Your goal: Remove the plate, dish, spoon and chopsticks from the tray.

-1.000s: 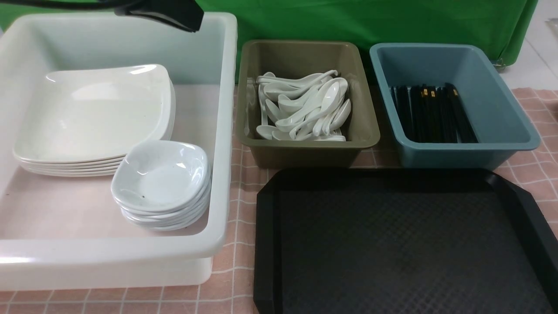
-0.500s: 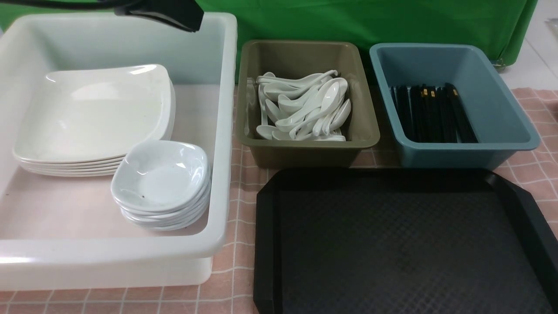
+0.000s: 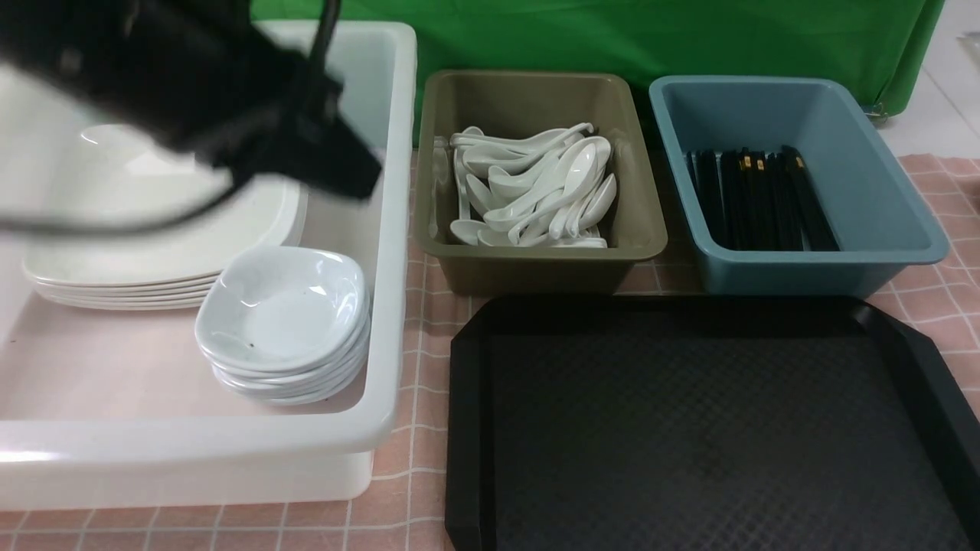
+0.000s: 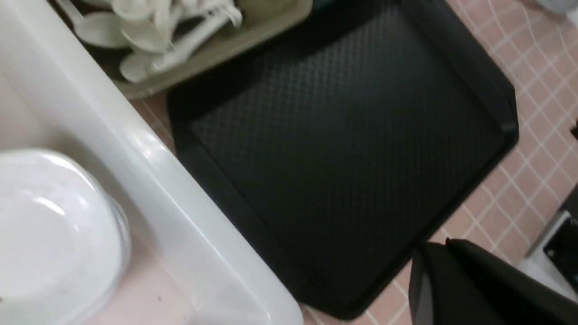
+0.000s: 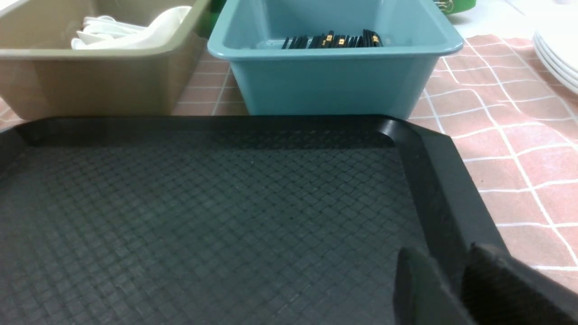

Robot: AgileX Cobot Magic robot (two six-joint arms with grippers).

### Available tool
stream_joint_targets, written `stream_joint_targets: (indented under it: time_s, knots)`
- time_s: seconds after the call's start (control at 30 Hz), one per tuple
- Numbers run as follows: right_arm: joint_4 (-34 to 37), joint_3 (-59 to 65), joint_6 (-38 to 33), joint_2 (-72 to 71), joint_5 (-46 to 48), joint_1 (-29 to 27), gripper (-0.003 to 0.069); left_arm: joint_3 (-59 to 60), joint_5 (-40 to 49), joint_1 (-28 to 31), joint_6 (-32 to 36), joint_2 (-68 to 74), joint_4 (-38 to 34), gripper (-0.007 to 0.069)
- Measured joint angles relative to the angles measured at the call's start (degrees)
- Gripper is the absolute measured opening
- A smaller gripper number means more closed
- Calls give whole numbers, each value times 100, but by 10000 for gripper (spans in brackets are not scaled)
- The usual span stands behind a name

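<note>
The black tray (image 3: 467, 428) lies at the front right with nothing on it. A stack with the plate (image 3: 153, 256) on top and a stack with the dish (image 3: 279, 310) on top sit in the white tub (image 3: 390, 229). A heap holding the spoon (image 3: 536, 191) fills the olive tub (image 3: 536, 264), and the chopsticks (image 3: 758, 199) lie in the blue tub (image 3: 804, 272). My left gripper (image 3: 356, 176) is a dark blur over the plates. In its wrist view the left gripper (image 4: 433, 250) is shut and empty. My right gripper (image 5: 445, 257) hangs open over the tray's right rim (image 5: 433, 180).
A pink checked cloth (image 3: 417, 321) covers the table. Another stack of white plates (image 5: 557, 49) sits on the cloth to the right of the blue tub. A green backdrop stands behind the tubs.
My left arm has swung down from the tub's far rim and now blurs across the plates. The tubs, their contents and the tray have not moved.
</note>
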Motion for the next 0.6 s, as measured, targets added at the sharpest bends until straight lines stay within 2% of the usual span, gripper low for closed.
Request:
stream_joint_targets:
  time_s: [0.23, 0.33, 0.5, 0.57, 0.6]
  knots:
    - [0, 0, 6, 0, 0, 0, 235, 1566, -36, -35, 61, -1358, 40, -3]
    - [0, 0, 7, 0, 0, 0, 236, 2231, -381, -43, 61, -2132, -10, -3]
    - [0, 0, 6, 0, 0, 0, 238, 3658, -1887, -52, 61, -3656, -120, -3]
    - [0, 0, 6, 0, 1, 0, 239, 4192, -2841, -52, 68, -4372, -264, -3]
    - [0, 0, 6, 0, 1, 0, 239, 4192, -2841, -52, 68, -4372, -264, -3]
